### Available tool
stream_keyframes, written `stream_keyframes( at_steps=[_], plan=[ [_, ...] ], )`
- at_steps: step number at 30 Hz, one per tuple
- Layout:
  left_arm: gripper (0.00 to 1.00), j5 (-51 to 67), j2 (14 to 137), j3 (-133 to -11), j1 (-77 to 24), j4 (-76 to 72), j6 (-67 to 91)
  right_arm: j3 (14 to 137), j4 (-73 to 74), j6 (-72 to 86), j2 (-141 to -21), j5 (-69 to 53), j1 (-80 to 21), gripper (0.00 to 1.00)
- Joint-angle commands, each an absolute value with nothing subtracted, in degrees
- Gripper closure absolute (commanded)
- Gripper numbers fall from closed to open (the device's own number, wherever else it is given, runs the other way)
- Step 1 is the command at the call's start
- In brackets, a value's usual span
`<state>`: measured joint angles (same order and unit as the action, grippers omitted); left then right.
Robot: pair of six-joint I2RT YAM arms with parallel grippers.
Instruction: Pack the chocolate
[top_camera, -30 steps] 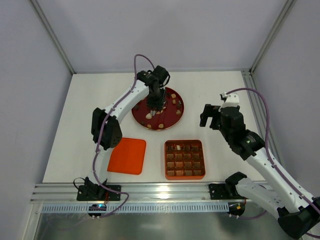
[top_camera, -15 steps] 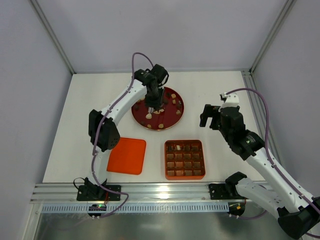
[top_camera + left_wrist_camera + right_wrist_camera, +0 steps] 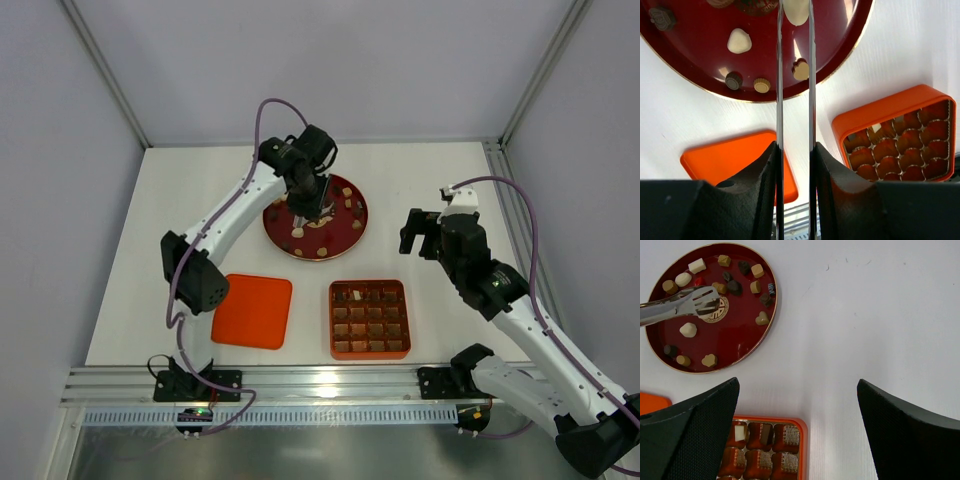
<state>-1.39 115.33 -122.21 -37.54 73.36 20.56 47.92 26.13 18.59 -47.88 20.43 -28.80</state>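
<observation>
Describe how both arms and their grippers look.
Both the left arm and right arm have white links, black joints and a purple-grey cable looped alongside. The left gripper and right gripper have black, finely textured wedge-shaped fingers.

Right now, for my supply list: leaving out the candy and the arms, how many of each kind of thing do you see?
Plate: 1
Tray: 1
Lid: 1
Tongs: 1
Total: 4

The tongs (image 3: 780, 80) and a cream chocolate (image 3: 796, 10) between them run off the left wrist view's top edge, which also crops the plate (image 3: 695, 62); fingers (image 3: 755, 200) mask part of the lid (image 3: 725, 157).
</observation>
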Motion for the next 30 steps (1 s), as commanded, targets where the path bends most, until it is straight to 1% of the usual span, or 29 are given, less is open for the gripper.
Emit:
stream_keyframes(
  at_steps=[1,8,12,23,30],
  plan=[
    [0.68,-0.61,110.4,-121.91,-39.63,75.41,19.69,48.16,23.64,19.07,-47.81,20.92,-28.83,0.0],
    [0.68,-1.14,106.35,-119.98,-44.73,76.02,21.27,48.69,23.82,19.16,-48.07,20.92,-28.83,0.0],
    [0.68,-1.32,104.94,-119.36,-49.47,75.94,23.2,49.48,24.34,19.16,-47.9,20.83,-28.74,0.0],
    [0.68,-0.97,105.2,-118.13,-60.02,73.74,27.42,51.94,27.33,19.16,-46.23,22.23,-28.83,0.0],
    [0.68,-0.18,105.91,-116.02,-63.63,71.63,28.91,52.73,29.09,18.9,-44.48,23.47,-28.83,0.0]
  ],
)
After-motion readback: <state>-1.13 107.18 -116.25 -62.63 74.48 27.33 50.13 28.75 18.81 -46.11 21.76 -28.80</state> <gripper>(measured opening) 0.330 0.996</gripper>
